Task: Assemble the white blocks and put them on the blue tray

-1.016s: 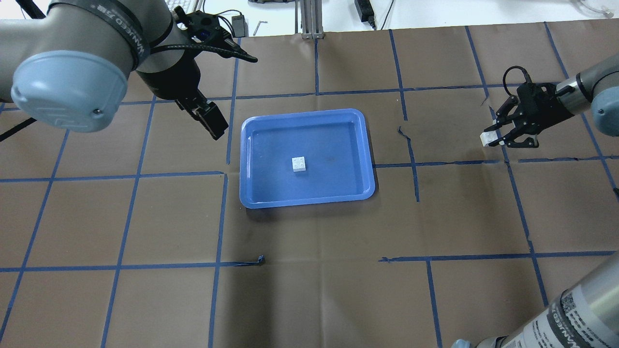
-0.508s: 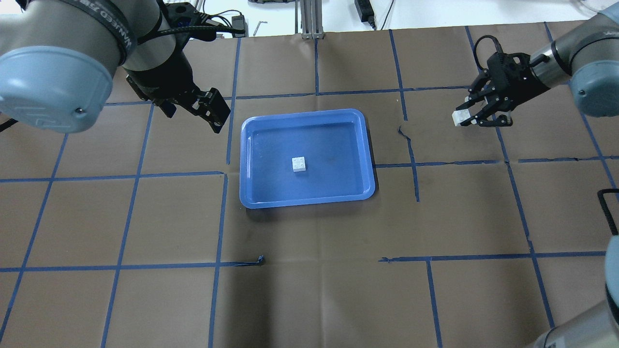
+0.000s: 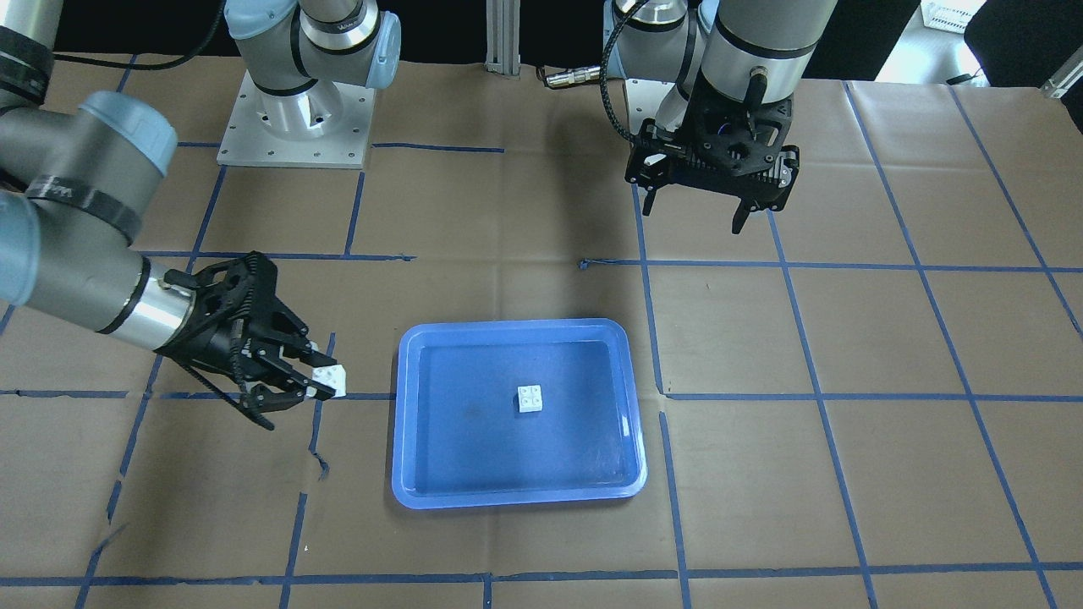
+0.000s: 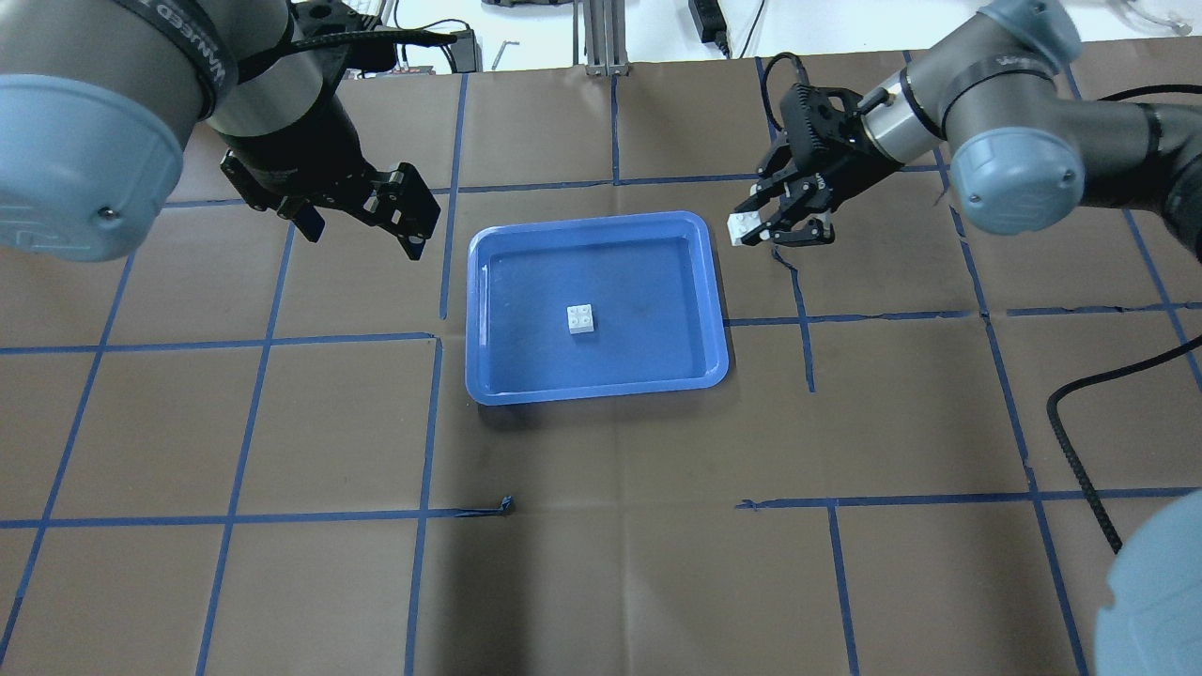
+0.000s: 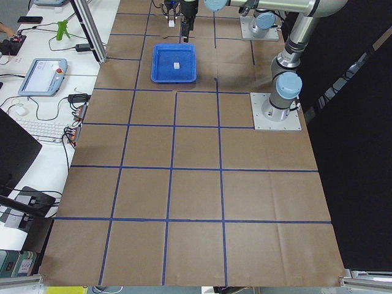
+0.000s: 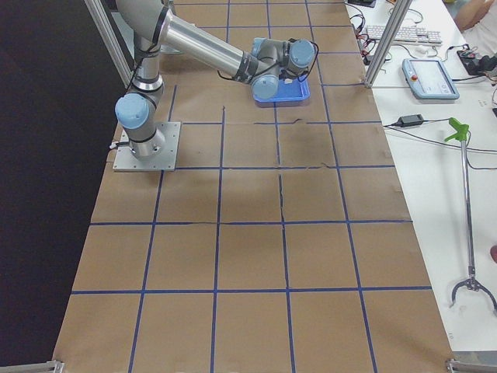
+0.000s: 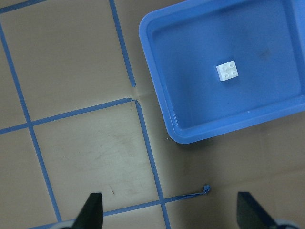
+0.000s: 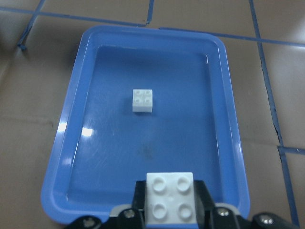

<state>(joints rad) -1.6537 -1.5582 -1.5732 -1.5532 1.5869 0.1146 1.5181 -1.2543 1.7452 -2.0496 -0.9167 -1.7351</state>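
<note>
The blue tray (image 4: 648,272) lies at the table's middle with one white 2x2 block (image 4: 581,319) stud-up on its floor. My right gripper (image 4: 765,228) is shut on a second white block (image 4: 741,228), held in the air just outside the tray's far right corner. In the right wrist view the held block (image 8: 170,196) is stud-up between the jaws, with the tray (image 8: 71,157) and its block (image 8: 143,100) beyond. My left gripper (image 4: 362,218) is open and empty, left of the tray's far left corner. Its wrist view shows the tray (image 7: 267,109) and block (image 7: 228,71).
Brown paper with blue tape lines covers the table. A torn tape end (image 4: 507,505) sticks up in front of the tray. A black cable (image 4: 1080,441) hangs at the right. An aluminium post (image 4: 601,38) and cables stand at the far edge.
My right gripper has carried its white block left, from the far right of the table to the tray's far right corner. My left gripper has turned and shifted slightly away from the tray.
</note>
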